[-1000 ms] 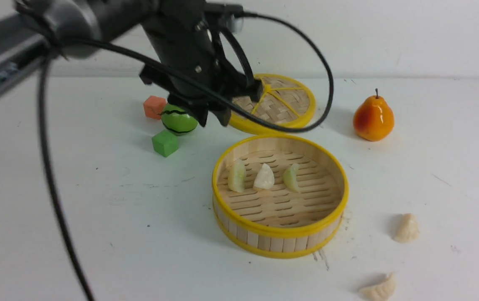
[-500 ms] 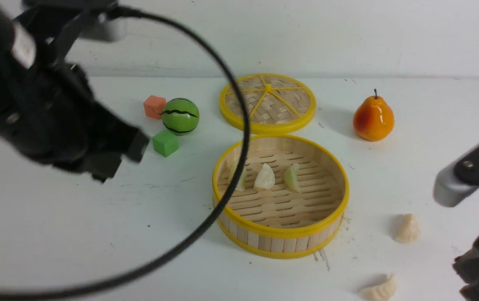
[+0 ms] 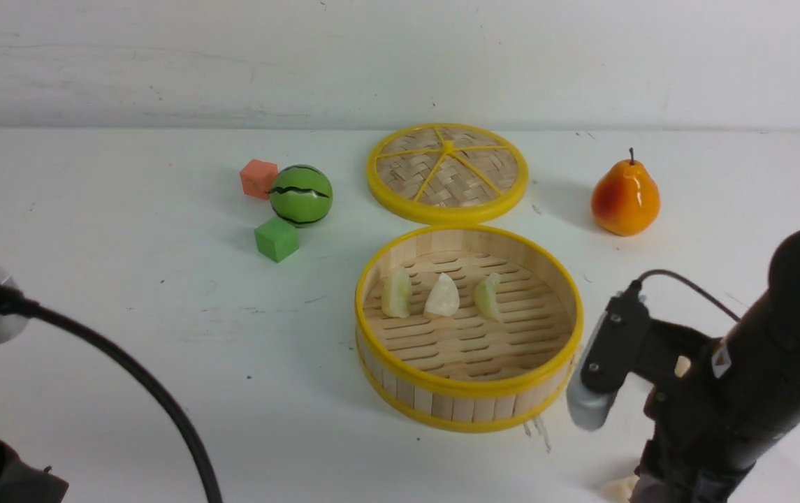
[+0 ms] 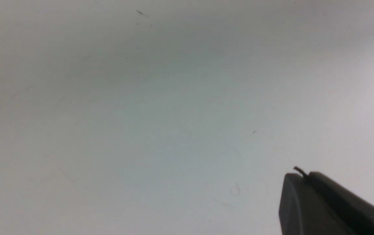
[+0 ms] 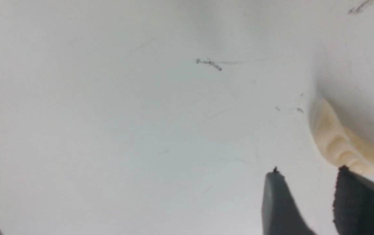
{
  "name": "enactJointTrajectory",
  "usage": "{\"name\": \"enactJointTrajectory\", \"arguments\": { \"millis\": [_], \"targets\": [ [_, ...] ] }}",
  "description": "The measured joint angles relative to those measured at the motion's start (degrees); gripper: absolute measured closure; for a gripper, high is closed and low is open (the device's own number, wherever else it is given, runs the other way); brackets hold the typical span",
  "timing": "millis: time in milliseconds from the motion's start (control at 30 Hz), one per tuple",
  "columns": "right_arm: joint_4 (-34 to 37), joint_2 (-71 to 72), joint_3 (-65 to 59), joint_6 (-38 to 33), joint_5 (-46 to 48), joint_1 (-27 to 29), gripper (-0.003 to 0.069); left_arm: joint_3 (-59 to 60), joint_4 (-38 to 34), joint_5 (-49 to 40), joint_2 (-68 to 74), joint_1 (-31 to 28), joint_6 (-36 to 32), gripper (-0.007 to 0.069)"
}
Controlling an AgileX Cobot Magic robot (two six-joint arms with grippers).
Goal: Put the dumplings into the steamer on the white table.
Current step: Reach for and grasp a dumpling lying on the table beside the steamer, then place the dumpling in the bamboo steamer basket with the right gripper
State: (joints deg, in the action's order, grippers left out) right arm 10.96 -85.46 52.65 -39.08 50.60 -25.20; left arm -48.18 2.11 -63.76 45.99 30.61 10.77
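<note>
The steamer stands at mid-table with three dumplings in a row on its slatted floor. My right arm hangs over the front right of the white table and covers the loose dumplings there; only a cream sliver shows at the frame's bottom edge and another cream bit through a gap in the arm. In the right wrist view the right gripper is open and empty, with a cream pleated dumpling just beyond one fingertip. The left gripper is shut and empty over bare table.
The flat woven lid lies behind the steamer. An orange pear stands back right. A green striped ball, an orange cube and a green cube sit back left. The left arm's cable crosses the front left corner.
The left arm drew back from above the steamer to the front left corner and its jaws shut. The right arm came in over the loose dumplings at front right and its jaws opened.
</note>
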Motion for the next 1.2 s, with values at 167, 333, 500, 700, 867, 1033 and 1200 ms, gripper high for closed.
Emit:
{"name": "enactJointTrajectory", "arguments": {
  "millis": [167, 333, 500, 700, 867, 1033, 1200],
  "targets": [
    [-4.5, -3.7, 0.0, -10.6, -4.6, 0.0, 0.0188, 0.2, -0.3, 0.2, -0.6, 0.0, 0.0, 0.0624],
    [-6.9, -6.7, 0.0, -18.2, -7.5, 0.0, 0.0122, 0.2, -1.1, 0.6, -0.6, 0.0, -0.2, 0.0621],
    [-7.2, -9.7, 0.0, -19.5, -9.9, 0.0, 0.0185, 0.2, -1.2, 0.6, -0.6, 0.0, -0.2, 0.0618],
    [-7.8, -11.9, 0.1, -19.5, -11.5, 0.0, 0.0416, 0.3, -1.3, 0.6, -0.6, 0.0, -0.3, 0.0615],
    [-8.9, -12.0, 0.2, -15.1, -11.5, -0.1, 0.0518, 1.1, -1.4, 0.5, -0.6, 0.0, -0.3, 0.0610],
    [-10.4, -11.7, 1.1, -5.6, -10.9, -0.1, 0.0517, 2.0, -1.4, 0.4, -0.6, 0.0, -0.3, 0.0607],
    [-9.9, -10.2, 5.4, 2.8, -6.4, -0.1, 0.0517, 2.0, -1.4, 0.4, -0.6, 0.0, -0.3, 0.0603]
  ]
}}
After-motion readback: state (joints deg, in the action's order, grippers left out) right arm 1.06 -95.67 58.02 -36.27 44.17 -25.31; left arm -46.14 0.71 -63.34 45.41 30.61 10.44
